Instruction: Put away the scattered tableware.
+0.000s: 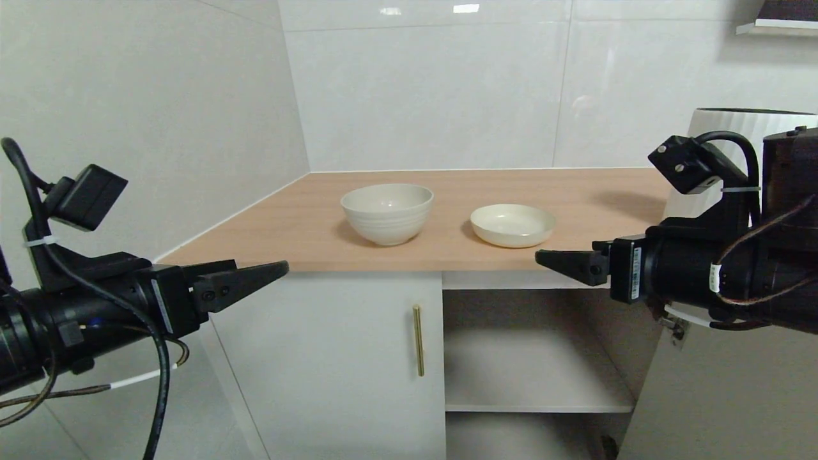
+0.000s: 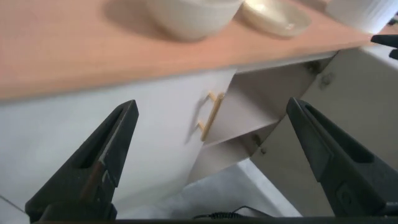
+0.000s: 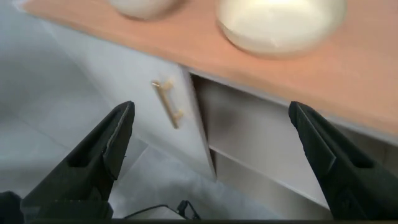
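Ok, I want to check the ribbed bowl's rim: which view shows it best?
The head view: the ribbed bowl stands whole, rim included, on the countertop. The left wrist view catches its lower half, the right wrist view a sliver of its underside.

counter point(image 1: 575, 191): bowl point(image 1: 387, 213) and plate point(image 1: 512, 225) apart, gap between | below: left door point(image 1: 332, 358) shut | right compartment point(image 1: 530, 306) open above shelf point(image 1: 537, 383)
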